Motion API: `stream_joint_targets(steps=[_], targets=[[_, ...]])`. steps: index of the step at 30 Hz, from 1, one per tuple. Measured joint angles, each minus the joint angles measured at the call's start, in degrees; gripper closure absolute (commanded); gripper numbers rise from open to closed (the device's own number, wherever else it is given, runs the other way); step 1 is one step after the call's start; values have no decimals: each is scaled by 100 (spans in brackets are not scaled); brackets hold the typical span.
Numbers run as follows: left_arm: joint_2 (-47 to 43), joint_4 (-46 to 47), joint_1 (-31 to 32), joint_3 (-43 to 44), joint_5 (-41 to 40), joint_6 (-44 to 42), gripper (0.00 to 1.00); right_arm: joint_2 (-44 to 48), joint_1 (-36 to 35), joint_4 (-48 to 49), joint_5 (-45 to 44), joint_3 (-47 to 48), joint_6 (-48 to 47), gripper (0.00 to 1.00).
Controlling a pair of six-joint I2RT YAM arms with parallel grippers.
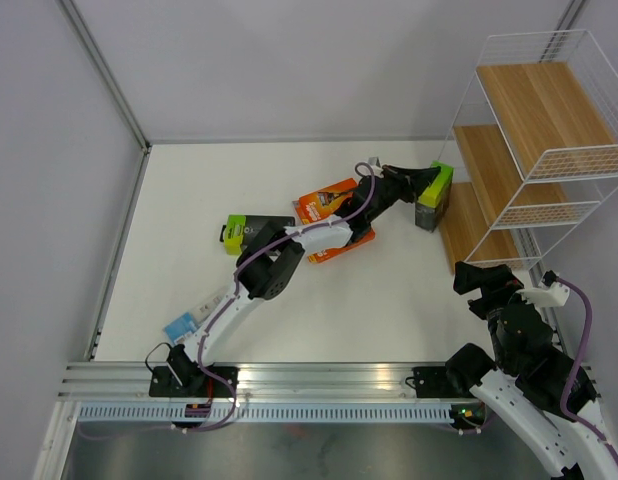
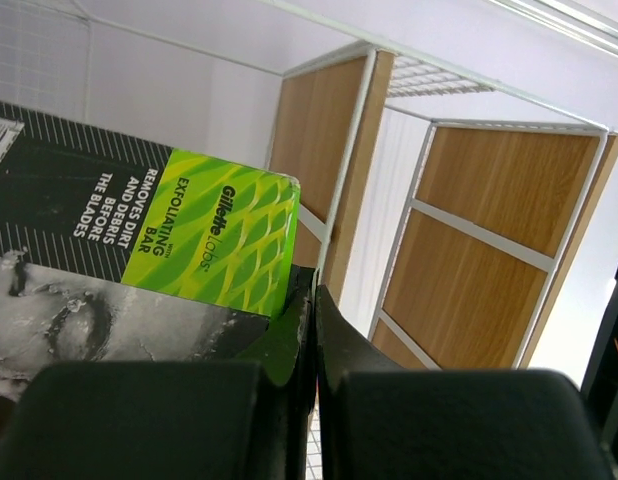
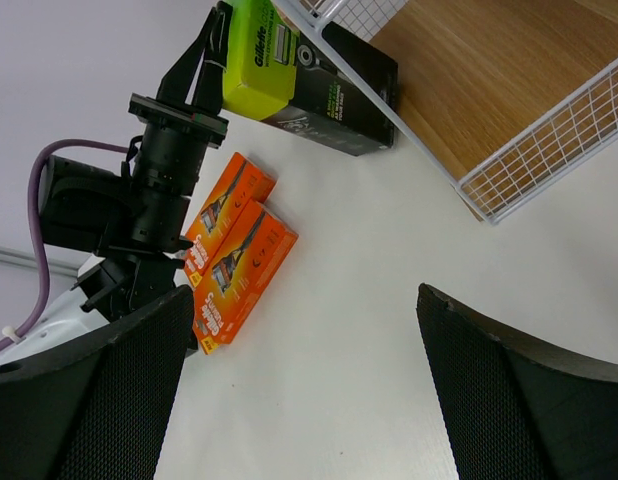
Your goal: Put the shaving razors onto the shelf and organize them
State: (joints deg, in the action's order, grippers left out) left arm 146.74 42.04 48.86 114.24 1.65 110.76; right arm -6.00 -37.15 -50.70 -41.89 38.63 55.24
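Under our left arm lie two bright orange flat packs, side by side and touching. Left of them rests a black pack with a lime-green end, and a clear blister pack with blue card lies near that arm's base. The white tabletop is bounded by pale grey wall panels. Our left claw is clamped on the lime end of a second black razor pack, held just beside the lowest tier of the tall white wire rack with light-wood tiers. Our right claw hangs spread wide, gripping nothing, near the rack's front corner.
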Motion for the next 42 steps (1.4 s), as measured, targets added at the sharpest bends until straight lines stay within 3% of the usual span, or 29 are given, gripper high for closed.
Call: stream_joint_targets(steps=[8, 26, 33, 42], targets=[[13, -31, 179, 654, -15, 0, 98, 0, 0, -2, 0, 0, 0, 2], [748, 874, 621, 610, -721, 236, 98, 0, 0, -15, 39, 0, -4, 2], [439, 1108, 203, -122, -704, 323, 98, -22, 0, -15, 76, 0, -48, 2], [417, 125, -586, -133, -330, 343, 98, -214, 0, 22, 107, 0, -107, 2]])
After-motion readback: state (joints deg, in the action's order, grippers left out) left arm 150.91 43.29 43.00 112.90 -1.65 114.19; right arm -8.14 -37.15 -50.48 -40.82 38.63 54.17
